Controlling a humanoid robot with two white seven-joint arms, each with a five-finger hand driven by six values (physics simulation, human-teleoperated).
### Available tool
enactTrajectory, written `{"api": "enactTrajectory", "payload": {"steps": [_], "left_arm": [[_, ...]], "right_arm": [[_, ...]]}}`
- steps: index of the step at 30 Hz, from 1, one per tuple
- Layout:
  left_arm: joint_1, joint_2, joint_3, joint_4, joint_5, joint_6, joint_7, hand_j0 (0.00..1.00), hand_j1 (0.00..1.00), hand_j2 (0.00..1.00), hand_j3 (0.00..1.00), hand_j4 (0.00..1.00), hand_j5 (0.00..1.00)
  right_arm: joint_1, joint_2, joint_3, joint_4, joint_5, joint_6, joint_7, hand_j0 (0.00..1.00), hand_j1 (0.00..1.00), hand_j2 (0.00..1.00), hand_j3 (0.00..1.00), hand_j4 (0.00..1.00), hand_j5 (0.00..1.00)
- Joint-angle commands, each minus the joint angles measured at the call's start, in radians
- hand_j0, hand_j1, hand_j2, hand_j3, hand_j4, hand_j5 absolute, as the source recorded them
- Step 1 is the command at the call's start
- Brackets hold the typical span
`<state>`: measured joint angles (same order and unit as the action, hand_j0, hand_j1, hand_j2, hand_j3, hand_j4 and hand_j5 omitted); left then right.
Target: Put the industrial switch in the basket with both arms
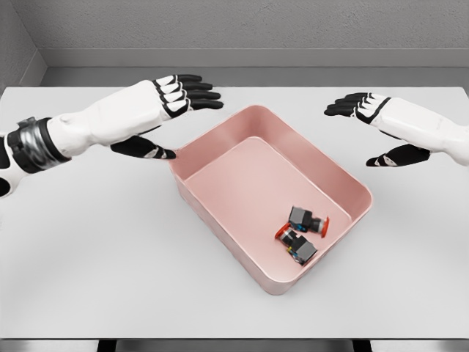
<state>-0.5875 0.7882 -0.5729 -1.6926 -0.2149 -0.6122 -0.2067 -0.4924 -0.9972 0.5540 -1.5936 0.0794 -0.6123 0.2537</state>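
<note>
1. Left hand [176,103] hovers beside the basket's far-left rim, fingers spread, holding nothing.
2. Right hand [366,121] hovers right of the basket, likewise spread and empty.
3. Two industrial switches [302,233] lie inside the pink basket [220,220], near corner, well apart from both hands.
4. Basket sits on the white worktop [88,249].

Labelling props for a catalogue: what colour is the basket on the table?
Pink, a pale salmon shade; the basket shows clearly in the head view.

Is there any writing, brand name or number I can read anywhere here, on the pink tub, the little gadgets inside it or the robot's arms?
None can be read.
Pink basket: plain, no marks.
Two industrial switches: small coloured specks, too small to tell if they are text.
Left hand, right hand, table: no lettering visible.
</note>
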Motion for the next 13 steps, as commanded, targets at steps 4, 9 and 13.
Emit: {"api": "enactTrajectory", "payload": {"steps": [4, 9, 13], "left_arm": [[0.075, 0.112, 0.11, 0.111, 0.104, 0.001, 0.001, 1.0, 1.0, 1.0, 1.0, 1.0, 1.0], [0.179, 0.164, 0.202, 0.185, 0.103, 0.001, 0.0, 1.0, 1.0, 1.0, 1.0, 1.0, 1.0], [0.181, 0.172, 0.211, 0.215, 0.089, 0.001, -0.002, 1.0, 1.0, 1.0, 1.0, 1.0, 1.0]], "right_arm": [[0.0, 0.0, -0.002, 0.001, -0.007, 0.001, -0.001, 1.0, 1.0, 1.0, 1.0, 1.0, 1.0], [0.003, 0.0, -0.002, 0.003, -0.006, 0.001, -0.001, 1.0, 1.0, 1.0, 1.0, 1.0, 1.0], [0.003, 0.0, -0.002, 0.003, -0.006, 0.001, -0.001, 1.0, 1.0, 1.0, 1.0, 1.0, 1.0]]}}
